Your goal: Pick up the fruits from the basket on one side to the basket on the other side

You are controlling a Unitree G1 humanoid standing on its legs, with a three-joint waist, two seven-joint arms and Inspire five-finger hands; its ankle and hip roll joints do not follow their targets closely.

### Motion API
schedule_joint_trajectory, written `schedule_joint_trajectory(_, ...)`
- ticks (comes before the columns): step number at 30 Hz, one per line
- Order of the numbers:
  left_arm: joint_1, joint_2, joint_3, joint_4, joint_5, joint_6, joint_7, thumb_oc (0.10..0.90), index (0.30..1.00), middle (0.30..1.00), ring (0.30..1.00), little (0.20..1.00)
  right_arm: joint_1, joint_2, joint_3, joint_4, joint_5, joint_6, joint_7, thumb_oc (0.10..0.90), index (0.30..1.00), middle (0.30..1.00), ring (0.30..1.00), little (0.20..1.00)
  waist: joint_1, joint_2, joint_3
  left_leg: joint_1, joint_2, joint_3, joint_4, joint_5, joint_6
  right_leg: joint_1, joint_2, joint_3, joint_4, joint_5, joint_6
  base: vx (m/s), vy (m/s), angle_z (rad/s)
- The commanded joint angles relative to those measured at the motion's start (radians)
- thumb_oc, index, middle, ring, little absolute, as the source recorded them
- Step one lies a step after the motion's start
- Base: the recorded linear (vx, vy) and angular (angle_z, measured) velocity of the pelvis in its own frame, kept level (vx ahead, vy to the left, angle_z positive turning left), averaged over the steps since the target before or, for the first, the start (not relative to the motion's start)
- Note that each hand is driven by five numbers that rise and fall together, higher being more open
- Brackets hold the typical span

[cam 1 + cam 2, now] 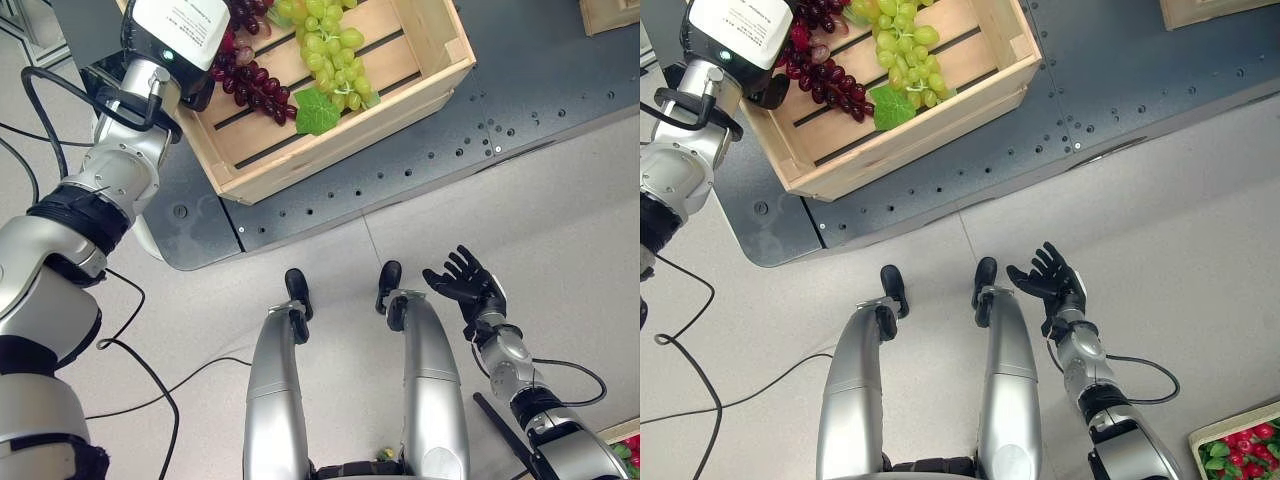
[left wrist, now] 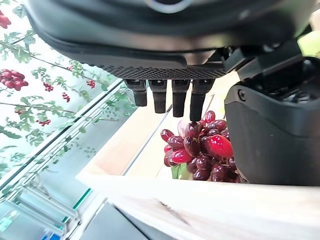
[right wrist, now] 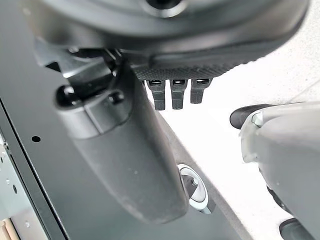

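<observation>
Lowest in the head views, the right hand [image 1: 1052,282] hangs over pale floor [image 1: 1200,230], palm up, its fingers spread and relaxed with nothing in them. Its own wrist camera shows the thumb [image 3: 132,165] standing out thick and dark, with the fingertips [image 3: 172,94] straight beside it.

Farther up, a dark table [image 1: 480,130] carries a wooden crate [image 1: 340,140] with slatted sides. Inside lie two bunches of fruit: red grapes [image 1: 250,80] toward the robot's left and green grapes [image 1: 335,55] just beside them, toward the middle of the crate, with a green leaf [image 1: 317,112] at their near end. The two bunches touch or nearly touch.

At the crate's left wall, the left hand [image 1: 195,95] reaches in over the rim, and the white block on its wrist covers most of it from above. In the left wrist view its fingers [image 2: 172,97] hang down nearly straight just above the red grapes [image 2: 200,150], one fingertip at the top of the bunch, and the thumb [image 2: 272,135] stands apart to one side of the fruit. Nothing is clasped; the hand is open. The crate's pale front edge [image 2: 200,205] crosses that view below the bunch.

At the lower right corner of the right eye view sits the corner of another crate [image 1: 1215,432] with small red fruit [image 1: 1245,445] and green leaves inside, well apart from the table.
</observation>
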Motion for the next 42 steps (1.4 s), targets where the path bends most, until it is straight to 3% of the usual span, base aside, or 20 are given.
schedule_joint_trajectory(1,-0.080,0.053,0.097,0.035,0.031,-0.020,0.093,0.800,0.900,0.900,0.900,0.900,0.048,-0.031,-0.017,-0.066,0.031,-0.059,-0.029,0.800,0.900,0.900,0.900,0.900,0.000,-0.006,-0.013,0.058,0.015,0.051,-0.015,-0.089,0.003,0.065,0.029,0.031,-0.081,0.037,0.027,0.00,0.000,0.00)
schedule_joint_trajectory(13,-0.113,-0.002,0.051,0.123,0.091,-0.203,0.250,0.800,0.900,0.900,0.900,0.900,0.046,-0.029,-0.017,-0.062,0.039,-0.064,-0.016,0.800,0.900,0.900,0.900,0.900,-0.022,-0.021,-0.013,0.037,0.021,0.065,-0.009,-0.094,0.007,0.033,0.036,0.041,-0.077,0.046,0.034,0.00,0.008,0.00)
schedule_joint_trajectory(18,-0.116,-0.023,0.025,0.146,0.143,-0.243,0.180,0.800,0.900,0.900,0.900,0.900,0.029,-0.025,-0.018,-0.056,0.058,-0.064,-0.014,0.800,0.900,0.900,0.900,0.900,-0.028,-0.022,-0.013,0.027,0.017,0.066,-0.010,-0.097,0.007,0.020,0.039,0.048,-0.079,0.049,0.037,0.00,0.000,0.00)
schedule_joint_trajectory(21,-0.110,-0.035,0.006,0.188,0.119,-0.213,0.068,0.800,0.900,0.900,0.900,0.900,0.024,-0.029,-0.015,-0.068,0.059,-0.054,-0.024,0.800,0.900,0.900,0.900,0.900,-0.034,-0.020,-0.013,0.019,0.015,0.070,-0.018,-0.091,0.007,0.010,0.041,0.049,-0.088,0.056,0.039,0.00,0.006,-0.01)
schedule_joint_trajectory(27,-0.090,-0.046,-0.010,0.244,0.069,-0.206,-0.018,0.800,0.900,0.900,0.900,0.900,0.031,-0.043,-0.012,-0.095,0.077,-0.066,-0.017,0.800,0.900,0.900,0.900,0.900,-0.042,-0.020,-0.013,0.003,0.019,0.075,-0.015,-0.091,0.003,-0.008,0.039,0.053,-0.087,0.056,0.042,0.00,0.000,0.00)
schedule_joint_trajectory(29,-0.084,-0.046,-0.010,0.250,0.052,-0.181,-0.049,0.453,0.380,0.380,0.380,0.380,0.032,-0.045,-0.015,-0.101,0.087,-0.069,-0.015,0.800,0.900,0.900,0.900,0.900,-0.042,-0.020,-0.013,0.002,0.018,0.077,-0.020,-0.088,0.002,-0.010,0.038,0.052,-0.091,0.058,0.043,0.00,0.003,-0.02)
schedule_joint_trajectory(30,-0.077,-0.048,-0.011,0.264,0.033,-0.148,-0.085,0.400,0.300,0.300,0.300,0.300,0.033,-0.043,-0.016,-0.108,0.101,-0.075,-0.009,0.800,0.900,0.900,0.900,0.900,-0.042,-0.020,-0.013,0.002,0.019,0.078,-0.023,-0.086,0.003,-0.011,0.036,0.051,-0.092,0.059,0.043,-0.01,-0.002,-0.04)
schedule_joint_trajectory(37,-0.041,-0.026,0.022,0.276,0.037,-0.066,-0.105,0.400,0.300,0.300,0.300,0.300,0.049,-0.043,-0.014,-0.173,0.128,-0.078,-0.005,0.800,0.900,0.900,0.900,0.900,-0.037,-0.022,-0.013,0.018,0.023,0.081,-0.031,-0.082,-0.004,0.010,0.031,0.038,-0.099,0.055,0.043,-0.01,-0.006,-0.03)
schedule_joint_trajectory(42,-0.045,-0.010,0.035,0.275,0.053,-0.075,-0.079,0.400,0.300,0.300,0.300,0.300,0.064,-0.043,-0.021,-0.209,0.146,-0.075,-0.006,0.800,0.900,0.900,0.900,0.900,-0.037,-0.017,-0.013,0.041,0.023,0.083,-0.036,-0.080,-0.004,0.031,0.027,0.031,-0.097,0.050,0.041,0.00,0.000,0.00)
